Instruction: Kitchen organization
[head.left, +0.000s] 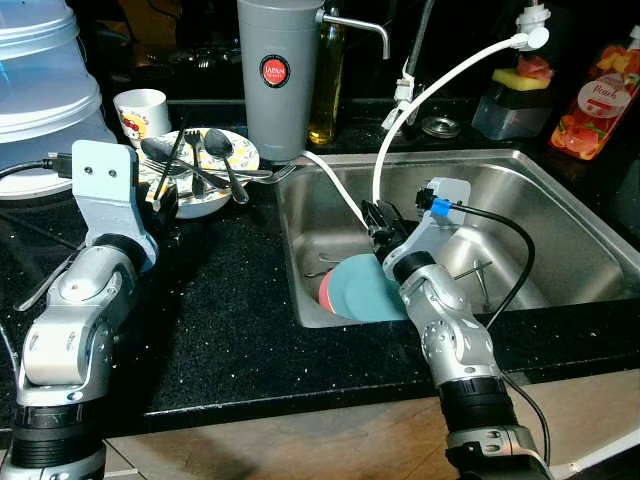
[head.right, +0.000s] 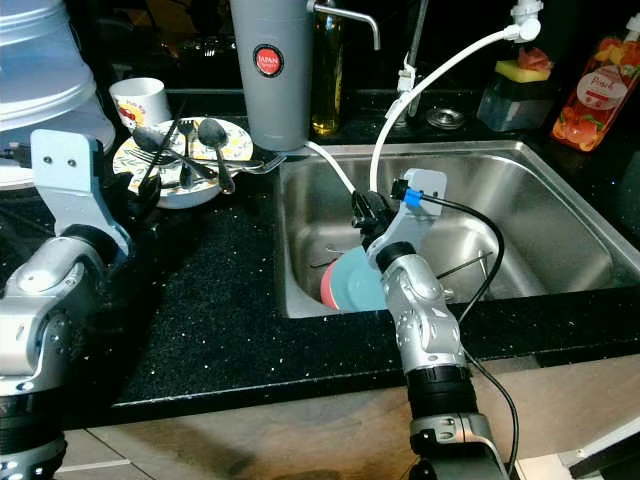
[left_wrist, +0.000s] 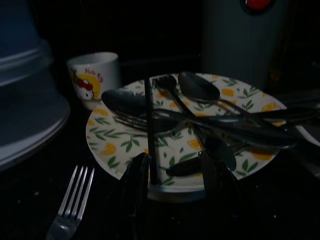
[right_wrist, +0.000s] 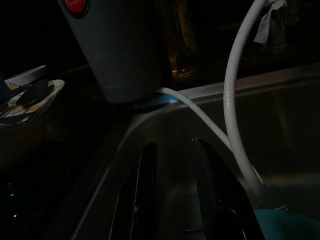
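On the black speckled stone table (head.left: 230, 300), the round leaf-patterned plate (left_wrist: 125, 145) carrying dark spoons (head.left: 222, 150) is lying just ahead of your left end effector (left_wrist: 175, 172), fingers apart and empty. Your right end effector (right_wrist: 177, 165), also apart, is hanging inside the steel sink (head.left: 560, 200) above a teal dish (head.left: 365, 292).

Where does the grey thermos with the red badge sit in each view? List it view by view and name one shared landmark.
Left eye view: grey thermos at top centre, behind the sink's left corner.
Right eye view: top centre-left.
Left wrist view: upper right, behind the patterned plate.
Right wrist view: upper left.
Shared landmark: the patterned plate of cutlery beside it.
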